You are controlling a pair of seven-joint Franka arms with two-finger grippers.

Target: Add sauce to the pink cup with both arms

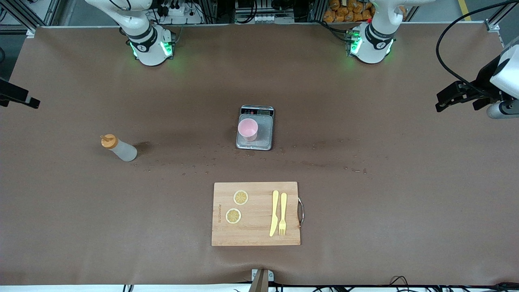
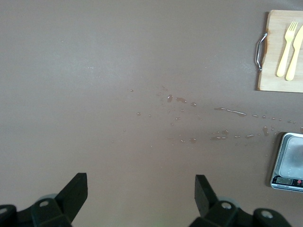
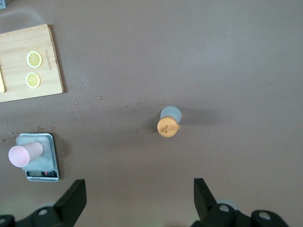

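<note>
The sauce bottle [image 1: 119,148], whitish with an orange cap, stands on the table toward the right arm's end; it also shows in the right wrist view [image 3: 169,124]. The pink cup [image 1: 247,129] stands on the grey scale [image 1: 263,140] at the table's middle, and shows in the right wrist view [image 3: 23,153]. My right gripper [image 1: 24,99] hangs open and empty over the right arm's end of the table [image 3: 139,182]. My left gripper [image 1: 448,99] hangs open and empty over the left arm's end [image 2: 140,178].
A wooden cutting board [image 1: 256,235] lies nearer to the front camera than the scale, with two lemon slices [image 1: 241,197], a yellow knife [image 1: 274,213] and a fork [image 1: 282,213]. Small droplets [image 1: 324,164] dot the brown table between board and scale.
</note>
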